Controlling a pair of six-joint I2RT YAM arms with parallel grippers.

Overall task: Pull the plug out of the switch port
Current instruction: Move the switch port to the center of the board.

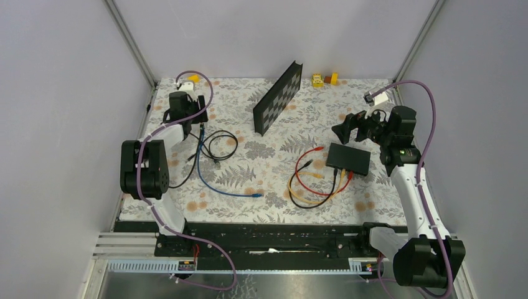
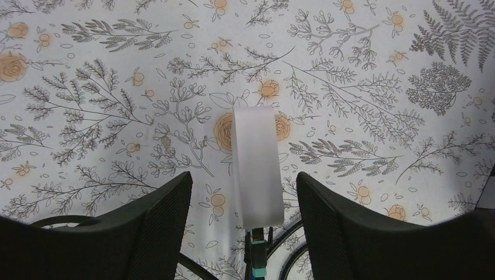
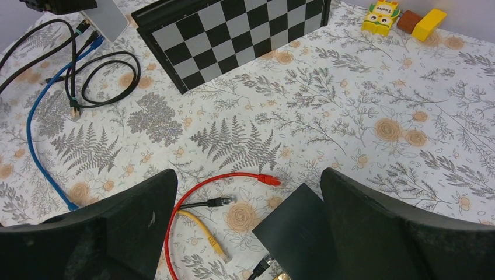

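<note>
The switch [image 1: 348, 158] is a flat black box lying right of centre on the floral cloth. Black, yellow and red plugs [image 1: 342, 174] sit in its near edge. In the right wrist view the switch [image 3: 303, 233] lies low between the fingers, with a black plug [image 3: 261, 267] in its edge. My right gripper [image 3: 248, 175] hangs open above the switch's far end [image 1: 350, 128], touching nothing. Far left at the back, my left gripper [image 1: 187, 107] is open. Its fingers stand on either side of a small pale grey pad [image 2: 255, 166], with a gap on each side.
A black checkered board [image 1: 277, 98] stands tilted at the back centre, with toy blocks [image 1: 324, 79] to its right. Blue [image 1: 218, 187] and black [image 1: 221, 143] cables run from the pale pad. Loose red [image 3: 268, 179], black [image 3: 222, 202] and yellow [image 3: 213, 242] cable ends lie left of the switch.
</note>
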